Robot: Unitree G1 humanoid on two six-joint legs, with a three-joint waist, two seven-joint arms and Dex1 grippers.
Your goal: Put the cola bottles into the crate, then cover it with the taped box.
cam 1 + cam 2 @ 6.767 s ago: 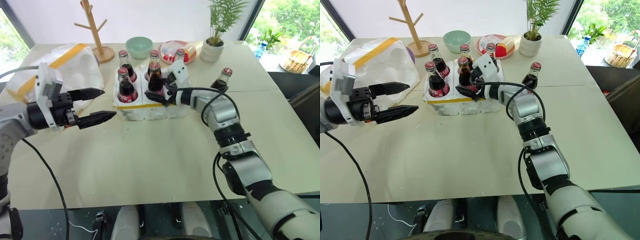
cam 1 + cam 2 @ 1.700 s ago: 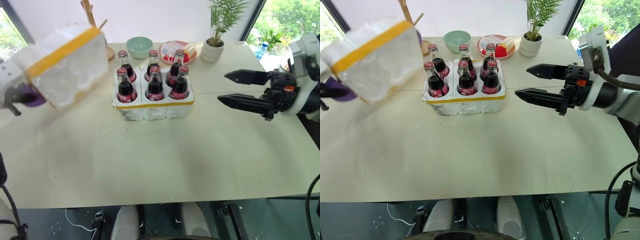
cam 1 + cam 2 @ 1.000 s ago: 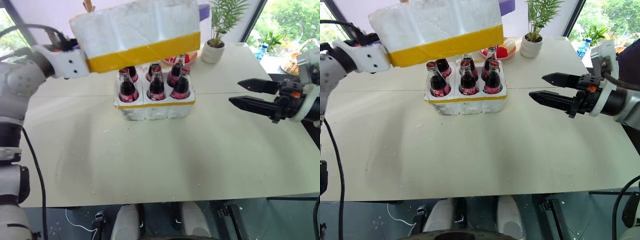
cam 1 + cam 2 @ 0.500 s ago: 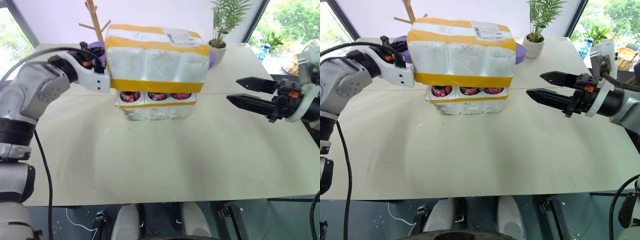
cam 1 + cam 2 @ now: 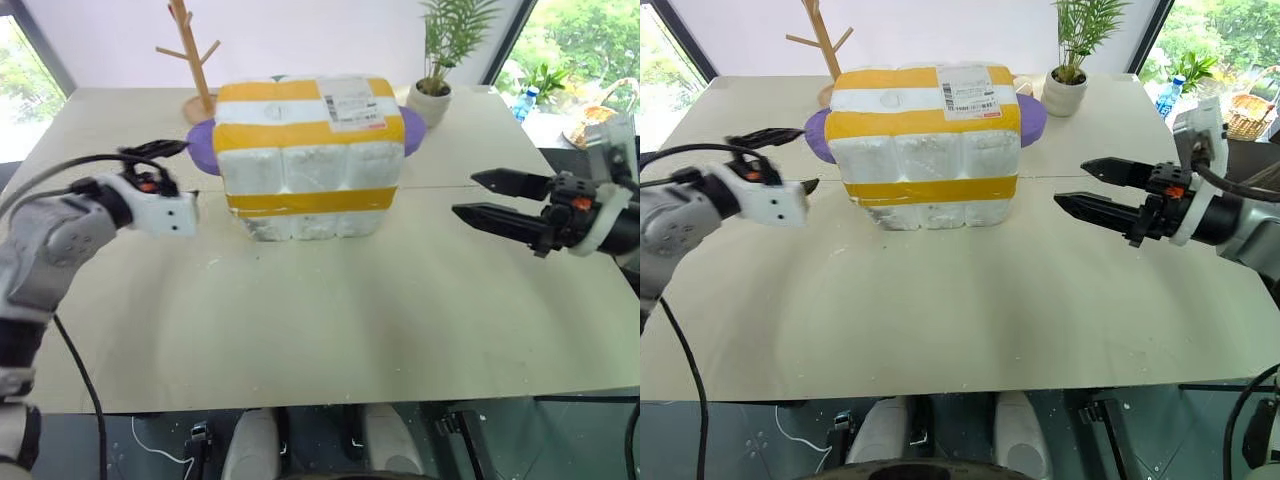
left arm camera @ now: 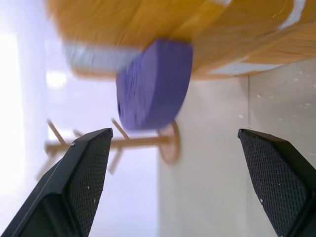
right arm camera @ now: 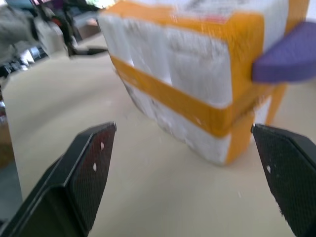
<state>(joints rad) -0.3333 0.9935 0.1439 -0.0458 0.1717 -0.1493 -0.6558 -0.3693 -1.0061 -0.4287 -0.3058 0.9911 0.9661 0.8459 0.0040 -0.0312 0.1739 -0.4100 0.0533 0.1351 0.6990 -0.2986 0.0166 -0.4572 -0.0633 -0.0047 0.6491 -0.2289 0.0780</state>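
So the taped box [image 5: 308,150] is sitting down over the crate [image 5: 305,222] in the middle of the table [image 5: 330,310], and from where I'm standing only a strip of the crate's white side and its yellow band peeks out underneath. Looks to me like the covering step is basically done. The left gripper [image 5: 150,165] is just off the box's left end, near the purple patch [image 6: 154,84], fingers spread wide with nothing in them. The right gripper [image 5: 1095,188] hangs off to the right, well apart from the box, also wide open and empty. If anything's left, I'd guess it's just checking the box sits square and pulling both arms clear without nudging it. Counting: one box, one crate, two purple patches, one on each end. The cola bottles I can't count at all, they're presumably hidden under the box. Behind it there's one wooden rack [image 5: 195,60] and one potted plant [image 5: 440,60].
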